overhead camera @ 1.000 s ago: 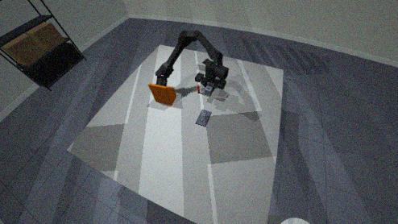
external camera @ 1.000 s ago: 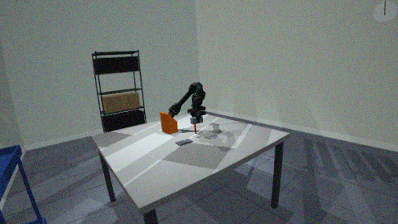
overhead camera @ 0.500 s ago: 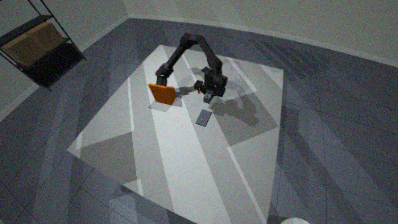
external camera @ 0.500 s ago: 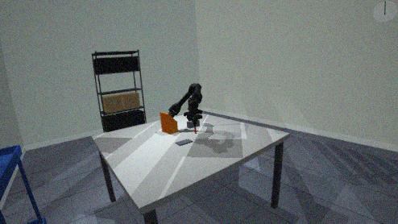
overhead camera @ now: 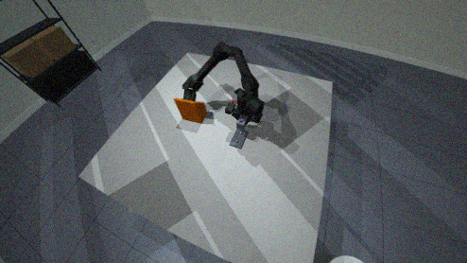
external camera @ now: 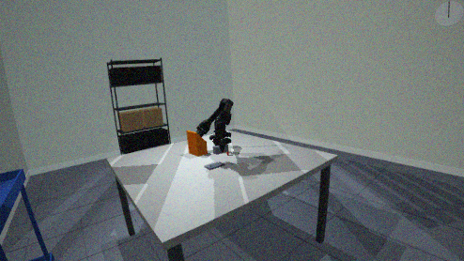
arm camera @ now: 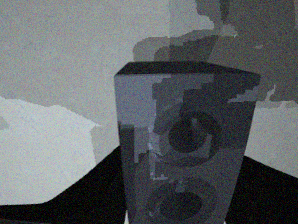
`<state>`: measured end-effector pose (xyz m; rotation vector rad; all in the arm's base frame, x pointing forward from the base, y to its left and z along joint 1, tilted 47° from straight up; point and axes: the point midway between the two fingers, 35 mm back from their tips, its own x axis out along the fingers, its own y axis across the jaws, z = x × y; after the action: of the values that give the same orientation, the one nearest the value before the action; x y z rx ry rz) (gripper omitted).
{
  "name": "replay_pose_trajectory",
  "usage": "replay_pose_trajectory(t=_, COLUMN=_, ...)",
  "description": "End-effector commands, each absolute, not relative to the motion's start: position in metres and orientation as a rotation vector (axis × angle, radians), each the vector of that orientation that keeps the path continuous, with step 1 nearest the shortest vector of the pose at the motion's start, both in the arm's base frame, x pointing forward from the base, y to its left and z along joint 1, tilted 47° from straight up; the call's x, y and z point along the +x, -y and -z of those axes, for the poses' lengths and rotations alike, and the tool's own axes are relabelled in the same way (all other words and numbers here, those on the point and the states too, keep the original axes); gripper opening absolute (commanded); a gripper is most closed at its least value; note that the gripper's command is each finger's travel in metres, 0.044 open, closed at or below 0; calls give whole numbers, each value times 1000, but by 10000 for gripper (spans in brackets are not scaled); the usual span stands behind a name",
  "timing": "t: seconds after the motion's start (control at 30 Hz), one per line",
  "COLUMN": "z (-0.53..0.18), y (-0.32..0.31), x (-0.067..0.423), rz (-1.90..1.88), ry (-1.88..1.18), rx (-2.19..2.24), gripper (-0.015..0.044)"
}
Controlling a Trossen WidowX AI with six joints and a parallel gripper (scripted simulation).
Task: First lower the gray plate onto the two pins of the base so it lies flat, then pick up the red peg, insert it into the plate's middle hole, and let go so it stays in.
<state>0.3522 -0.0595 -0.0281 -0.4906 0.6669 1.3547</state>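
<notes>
The gray plate is held between the fingers of my gripper, which is shut on it. Two of its round holes show in the wrist view; its lower end is cut off. The dark gray base lies on the table, right below the held plate. Its pins are too small to make out well. The red peg is beside the gripper, mostly hidden in the top view, and out of the wrist view.
An orange block with a slanted top stands on the table to the left of the gripper, close to the arm's mount. Shadows and light stripes cross the table top. A shelf stands beyond the table.
</notes>
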Motion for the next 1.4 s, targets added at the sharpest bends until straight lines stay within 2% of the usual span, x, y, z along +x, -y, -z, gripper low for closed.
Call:
replay_pose_trajectory(t=0.0, z=44, y=63, x=350, rz=-1360, ry=-668, rx=-492, gripper=0)
replay_pose_trajectory(t=0.5, z=89, y=72, x=342, rz=-1363, ry=-662, rx=-499, gripper=0)
replay_pose_trajectory(t=1.37, z=90, y=72, x=341, rz=-1363, ry=-662, rx=-499, gripper=0)
